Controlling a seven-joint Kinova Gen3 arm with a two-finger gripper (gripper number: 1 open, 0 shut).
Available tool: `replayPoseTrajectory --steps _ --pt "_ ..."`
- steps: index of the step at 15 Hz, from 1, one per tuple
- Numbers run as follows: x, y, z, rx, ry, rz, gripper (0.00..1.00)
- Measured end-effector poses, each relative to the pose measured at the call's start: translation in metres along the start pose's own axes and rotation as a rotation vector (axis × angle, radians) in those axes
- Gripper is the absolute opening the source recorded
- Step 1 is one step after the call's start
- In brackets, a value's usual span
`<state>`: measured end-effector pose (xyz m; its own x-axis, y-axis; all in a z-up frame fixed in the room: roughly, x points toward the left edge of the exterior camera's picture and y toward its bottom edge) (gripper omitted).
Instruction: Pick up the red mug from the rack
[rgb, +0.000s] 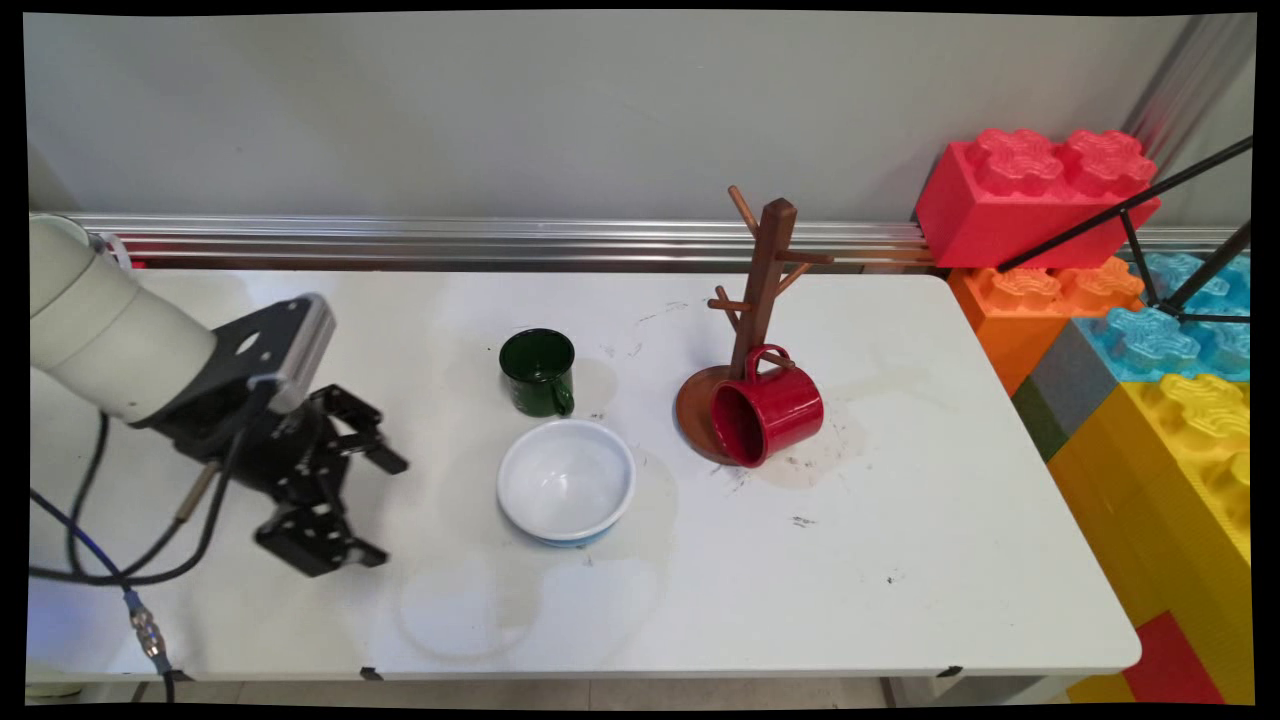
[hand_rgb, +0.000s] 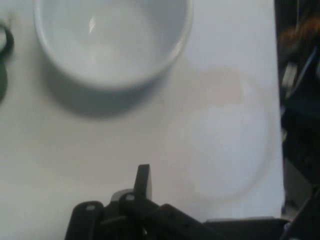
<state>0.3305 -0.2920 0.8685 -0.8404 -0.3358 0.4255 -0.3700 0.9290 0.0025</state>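
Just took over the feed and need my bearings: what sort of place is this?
Probably a robotics lab bench, not a kitchen: a bare white table against a plain wall, oversized toy blocks stacked at its right end, and a staged set of mugs, bowl and mug tree.

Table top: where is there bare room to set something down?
Bare: the near strip in front of the white bowl, and the right end past the red mug. Crowded: the middle, where the green mug, bowl and mug tree cluster. The gripper occupies the left.

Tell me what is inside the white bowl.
Nothing shows inside the white bowl: both views show a bare white interior. In the hand view its far rim is cut off.
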Motion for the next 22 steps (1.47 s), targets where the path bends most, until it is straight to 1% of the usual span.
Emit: replayPoseTrajectory --steps 1,4,5,6,7,8,10,13,14,16,20,22 --pt "0.005 0.001 0.001 -0.003 0.026 -0.011 1.00" --pt "0.041 0.001 0.006 -0.016 0.198 -0.076 1.00" --pt "0.057 -0.001 0.008 -0.016 0.274 -0.098 1.00" --pt "0.082 -0.006 0.019 -0.017 0.408 -0.136 1.00" --pt "0.088 -0.008 0.026 -0.009 0.441 -0.156 1.00" --pt "0.090 -0.008 0.030 -0.003 0.455 -0.170 1.00" --pt "0.097 -0.010 0.046 0.020 0.492 -0.235 1.00" --pt "0.106 -0.007 0.058 0.012 0.526 -0.291 1.00" --pt "0.111 -0.005 0.066 0.010 0.532 -0.322 1.00" --pt "0.114 -0.004 0.079 0.014 0.518 -0.370 1.00" --pt "0.119 -0.006 0.096 0.018 0.489 -0.424 1.00" --pt "0.124 -0.006 0.102 0.021 0.487 -0.449 1.00"
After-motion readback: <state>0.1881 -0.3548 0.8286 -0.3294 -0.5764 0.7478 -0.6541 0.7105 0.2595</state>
